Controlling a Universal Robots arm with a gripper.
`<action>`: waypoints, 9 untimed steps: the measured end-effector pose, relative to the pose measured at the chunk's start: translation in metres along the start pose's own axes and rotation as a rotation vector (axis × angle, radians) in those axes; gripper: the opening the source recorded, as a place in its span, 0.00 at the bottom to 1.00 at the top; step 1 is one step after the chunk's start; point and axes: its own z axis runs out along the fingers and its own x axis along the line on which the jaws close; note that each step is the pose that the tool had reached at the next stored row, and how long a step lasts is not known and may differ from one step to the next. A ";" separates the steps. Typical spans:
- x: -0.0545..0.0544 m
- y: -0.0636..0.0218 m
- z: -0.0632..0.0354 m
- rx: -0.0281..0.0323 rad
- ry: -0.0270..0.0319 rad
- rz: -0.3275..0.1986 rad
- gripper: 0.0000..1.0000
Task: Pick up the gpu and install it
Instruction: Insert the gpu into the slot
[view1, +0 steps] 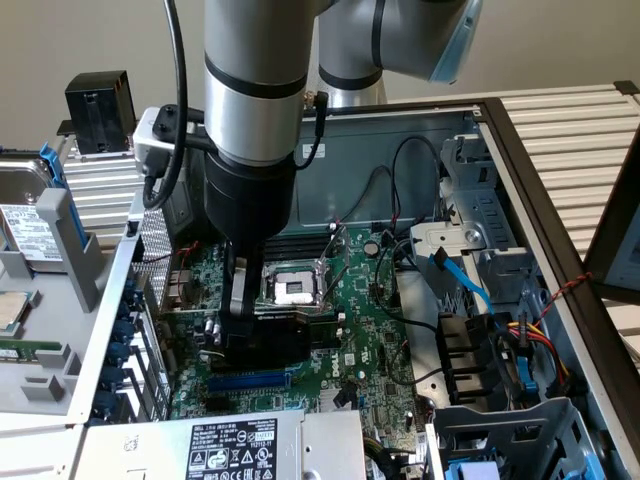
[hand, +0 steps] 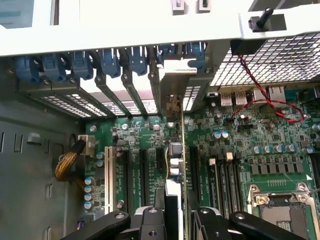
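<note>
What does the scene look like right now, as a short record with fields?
setting: open computer case with the motherboard inside
arm: reaching down into the case
pincer: closed on the gpu, held on edge
gpu position: low over the motherboard, among the expansion slots, its bracket end towards the rear slot covers
cpu socket: uncovered, beside the gpu
seated: cannot tell

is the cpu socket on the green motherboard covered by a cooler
No, the silver square cpu socket on the large green motherboard sits bare, its pin area exposed with no cooler over it.
</note>
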 end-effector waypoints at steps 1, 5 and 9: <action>0.000 0.0000 0.0004 0.0000 0.0000 0.000 0.27; 0.001 0.0004 0.0014 -0.0004 -0.0037 0.000 0.27; 0.001 0.0026 0.0022 -0.0006 -0.0094 -0.002 0.27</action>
